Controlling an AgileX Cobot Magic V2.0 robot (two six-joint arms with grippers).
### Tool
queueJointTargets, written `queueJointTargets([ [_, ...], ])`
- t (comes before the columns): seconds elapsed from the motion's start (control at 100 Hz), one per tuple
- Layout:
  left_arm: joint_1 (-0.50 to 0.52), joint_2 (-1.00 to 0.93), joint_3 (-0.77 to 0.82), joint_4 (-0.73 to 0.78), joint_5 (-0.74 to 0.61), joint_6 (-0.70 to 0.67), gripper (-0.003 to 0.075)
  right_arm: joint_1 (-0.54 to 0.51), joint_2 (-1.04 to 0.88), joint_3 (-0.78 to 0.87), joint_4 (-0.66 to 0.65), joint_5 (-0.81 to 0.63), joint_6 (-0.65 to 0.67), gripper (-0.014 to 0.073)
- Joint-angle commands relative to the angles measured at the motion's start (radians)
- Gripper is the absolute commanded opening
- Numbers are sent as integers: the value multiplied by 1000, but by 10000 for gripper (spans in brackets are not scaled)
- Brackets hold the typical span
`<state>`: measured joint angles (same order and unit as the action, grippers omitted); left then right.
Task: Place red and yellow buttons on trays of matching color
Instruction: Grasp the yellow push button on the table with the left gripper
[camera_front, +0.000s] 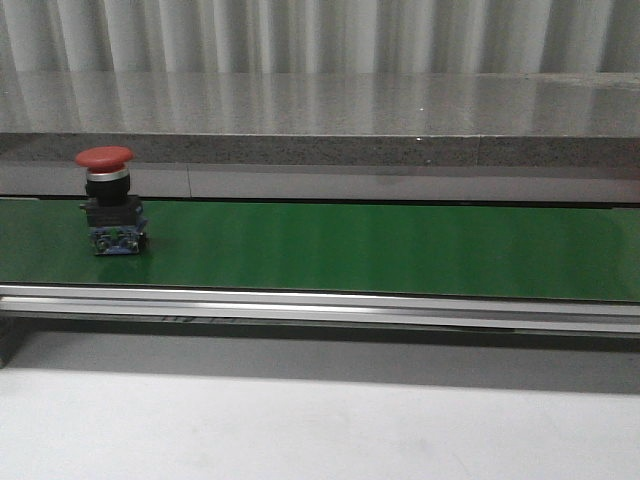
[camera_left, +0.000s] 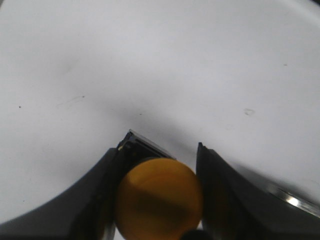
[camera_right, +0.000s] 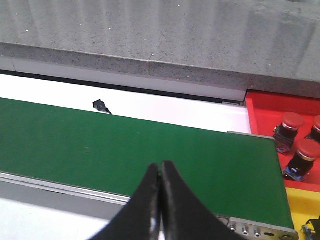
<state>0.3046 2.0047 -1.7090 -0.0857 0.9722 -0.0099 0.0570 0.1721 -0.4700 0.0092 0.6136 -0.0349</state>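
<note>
A red button (camera_front: 104, 200) with a black base stands upright on the green belt (camera_front: 380, 250) at its left end. No gripper shows in the front view. My left gripper (camera_left: 156, 150) is shut on a yellow button (camera_left: 159, 197), its round cap towards the camera, above a plain white surface (camera_left: 160, 65). Above the belt's near edge, my right gripper (camera_right: 160, 165) is shut with nothing in it. Beyond the belt's end lies a red tray (camera_right: 260, 112) holding three red buttons (camera_right: 291, 124). Beside it is a yellow tray (camera_right: 296, 205).
A grey stone ledge (camera_front: 320, 150) runs behind the belt, and an aluminium rail (camera_front: 320, 305) runs along its front. White tabletop (camera_front: 300, 420) lies nearer. A small black part (camera_right: 100, 105) sits on the white strip behind the belt.
</note>
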Motion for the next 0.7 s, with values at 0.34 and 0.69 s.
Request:
queueJointTargets([
  [0.34,-88,-397,261,-71,-90,68,100,1,9,-25,-9,-71,-9,-59],
  [0.69,-203,-494,503,-80,-184,68,101,1,9,-25,-9,-71,-9,-59],
])
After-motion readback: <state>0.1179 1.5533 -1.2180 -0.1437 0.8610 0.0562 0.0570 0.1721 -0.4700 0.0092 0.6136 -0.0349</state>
